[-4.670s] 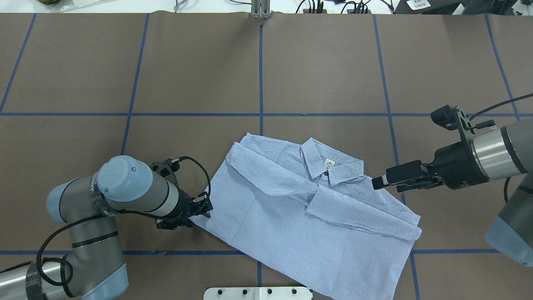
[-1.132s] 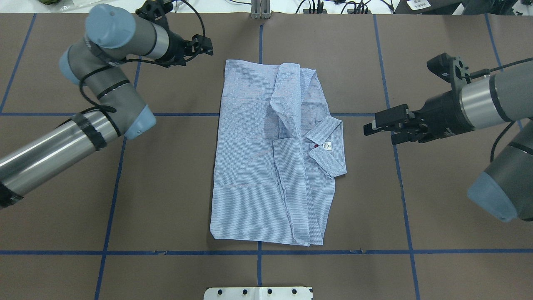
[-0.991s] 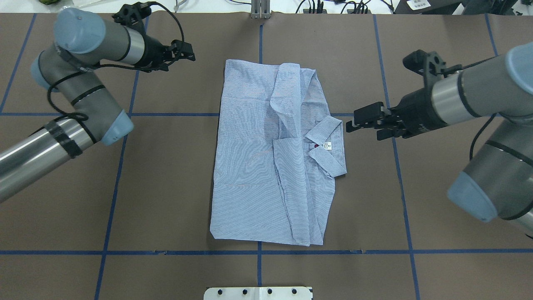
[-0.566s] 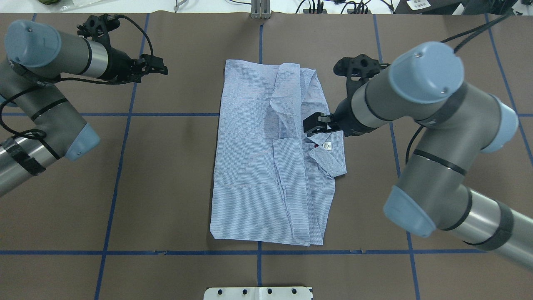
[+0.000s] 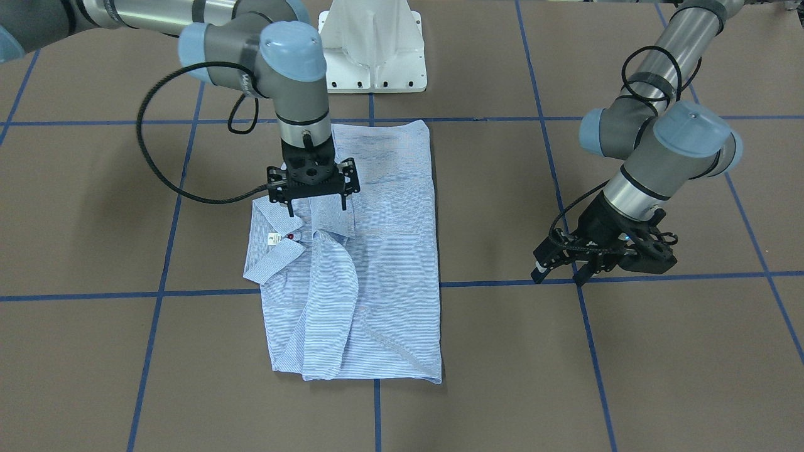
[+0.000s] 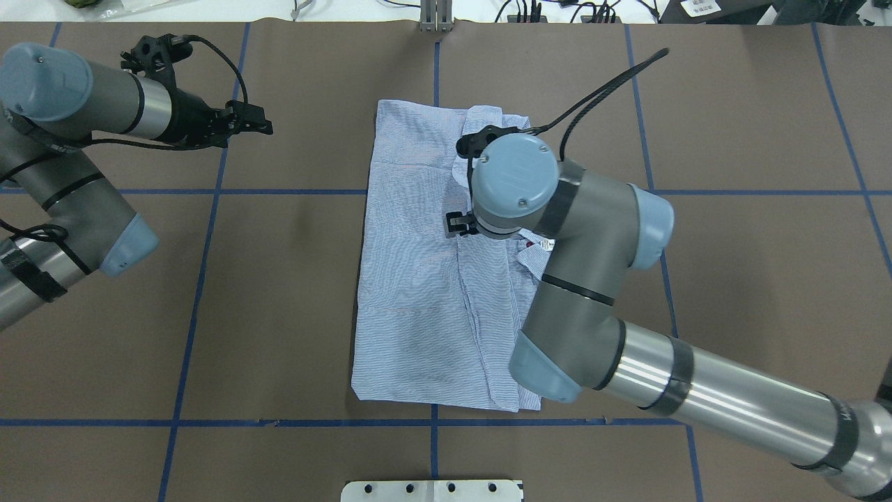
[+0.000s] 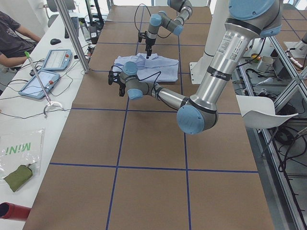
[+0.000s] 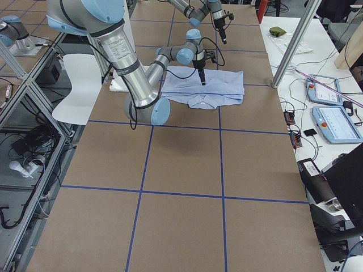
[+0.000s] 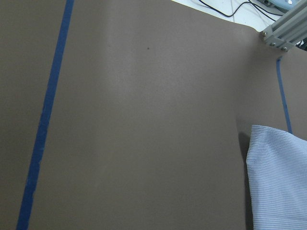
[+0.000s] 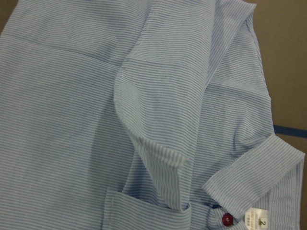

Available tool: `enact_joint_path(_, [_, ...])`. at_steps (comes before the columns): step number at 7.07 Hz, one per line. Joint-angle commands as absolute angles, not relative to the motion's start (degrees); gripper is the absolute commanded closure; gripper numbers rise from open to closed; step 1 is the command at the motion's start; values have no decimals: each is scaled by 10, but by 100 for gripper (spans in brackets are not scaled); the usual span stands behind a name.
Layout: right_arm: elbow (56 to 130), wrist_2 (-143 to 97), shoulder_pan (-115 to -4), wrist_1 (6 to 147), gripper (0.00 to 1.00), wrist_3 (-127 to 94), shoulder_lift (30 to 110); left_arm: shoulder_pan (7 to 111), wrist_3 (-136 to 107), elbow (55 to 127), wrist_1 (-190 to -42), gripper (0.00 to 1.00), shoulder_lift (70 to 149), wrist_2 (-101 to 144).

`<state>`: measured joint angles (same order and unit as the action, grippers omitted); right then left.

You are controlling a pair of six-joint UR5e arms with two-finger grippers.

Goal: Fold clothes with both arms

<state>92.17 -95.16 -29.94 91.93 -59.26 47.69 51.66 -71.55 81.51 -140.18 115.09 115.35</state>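
Shirt (image 5: 389,251) folded flat; R tool (image 5: 317,210) wide by collar (image 5: 274,260); L tool (image 5: 558,276) wide, off cloth.

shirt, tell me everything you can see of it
The shirt is light blue with fine white stripes, thin woven cloth by its look. It lies flat on the brown table, folded into a rough rectangle, a sleeve folded over the front. Its collar shows a white label and a red button, the other sleeve's open end beside them. The right gripper hangs open over it near the collar; contact is unclear.
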Motion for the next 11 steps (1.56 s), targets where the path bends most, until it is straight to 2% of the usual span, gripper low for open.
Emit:
enact_joint_path(1, [827,-917,-287,919,0,-591,422,513,-716,806,-1408,0,1150,1150])
enact_joint_path(5, [784,-899,-287,918,0,-589,410,512,-717,785,-1409,0,1159,1149])
enact_joint_path(11, [771,-893,-291,919,0,-558,414,507,-718,784,-1409,0,1165,1148])
